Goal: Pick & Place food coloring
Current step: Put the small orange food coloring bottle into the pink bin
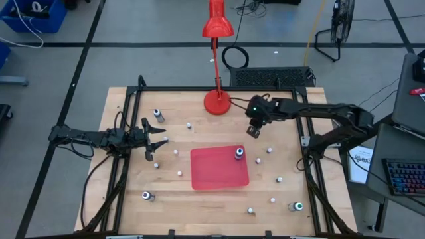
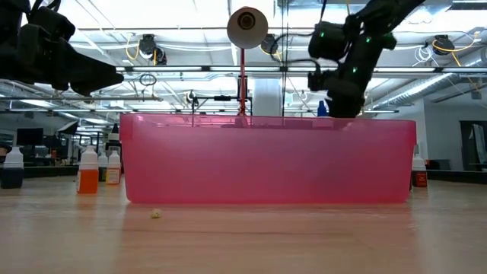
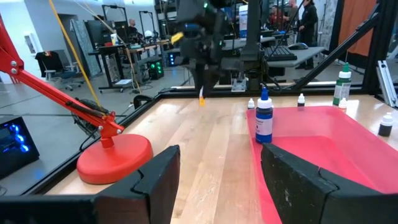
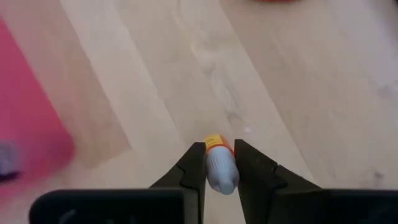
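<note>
- The table (image 1: 133,212) carries a red tray (image 1: 219,167) at its middle, with a lamp (image 1: 217,101) at the far edge and small bottles scattered all round.
- The right gripper (image 4: 219,163) is clenched on one tiny bottle (image 4: 220,168) with a white cap and an orange body, held above bare wood just beyond the tray's far right corner.
- One blue-topped vial (image 1: 239,154) already stands in the tray.
- To place well, I judge the right arm should carry the bottle fully over the tray wall, lower it close to the floor, then release so it does not bounce or roll.
- The left gripper (image 1: 157,141) waits released at the table's left side.
- From above the held bottle is hidden by the fingers; cap colours of the far bottles are hard to tell.
</note>
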You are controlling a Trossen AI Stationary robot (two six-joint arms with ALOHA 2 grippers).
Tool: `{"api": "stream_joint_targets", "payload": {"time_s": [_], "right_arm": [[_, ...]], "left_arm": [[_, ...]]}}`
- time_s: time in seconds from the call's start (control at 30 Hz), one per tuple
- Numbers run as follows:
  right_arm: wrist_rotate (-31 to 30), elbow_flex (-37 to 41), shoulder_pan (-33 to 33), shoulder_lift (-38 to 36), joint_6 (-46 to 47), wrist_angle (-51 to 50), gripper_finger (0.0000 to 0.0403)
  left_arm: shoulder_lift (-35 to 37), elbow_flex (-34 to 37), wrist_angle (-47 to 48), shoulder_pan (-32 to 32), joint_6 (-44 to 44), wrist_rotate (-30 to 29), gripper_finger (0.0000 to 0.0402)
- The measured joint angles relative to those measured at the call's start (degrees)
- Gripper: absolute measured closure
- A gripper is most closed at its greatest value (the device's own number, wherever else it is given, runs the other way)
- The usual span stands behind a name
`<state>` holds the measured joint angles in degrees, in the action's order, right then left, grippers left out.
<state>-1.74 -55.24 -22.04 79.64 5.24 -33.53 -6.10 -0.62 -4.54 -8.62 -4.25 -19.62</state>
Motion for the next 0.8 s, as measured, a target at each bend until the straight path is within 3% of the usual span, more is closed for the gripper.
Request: {"api": "stream_joint_targets", "payload": {"time_s": [0.27, 0.43, 0.6, 0.8], "right_arm": [[-0.09, -0.45, 12.19, -6.71, 5.83, -0.16, 0.0351], [-5.66, -4.42, 24.12, -6.37, 9.39, -0.23, 0.0351], [-10.52, -12.83, 34.40, -0.44, 10.46, -2.65, 0.0351], [-11.75, -25.53, 41.46, 12.41, 10.43, -12.25, 0.0351]], "left_arm": [[0.01, 0.00, 0.00, 0.00, 0.00, 0.02, 0.0176], [-0.01, 0.00, -0.01, 0.01, 0.00, 0.02, 0.0176], [0.01, 0.00, 0.01, 0.01, 0.00, 0.02, 0.0176], [0.01, 0.00, 0.00, 0.00, 0.00, 0.02, 0.0176]]}}
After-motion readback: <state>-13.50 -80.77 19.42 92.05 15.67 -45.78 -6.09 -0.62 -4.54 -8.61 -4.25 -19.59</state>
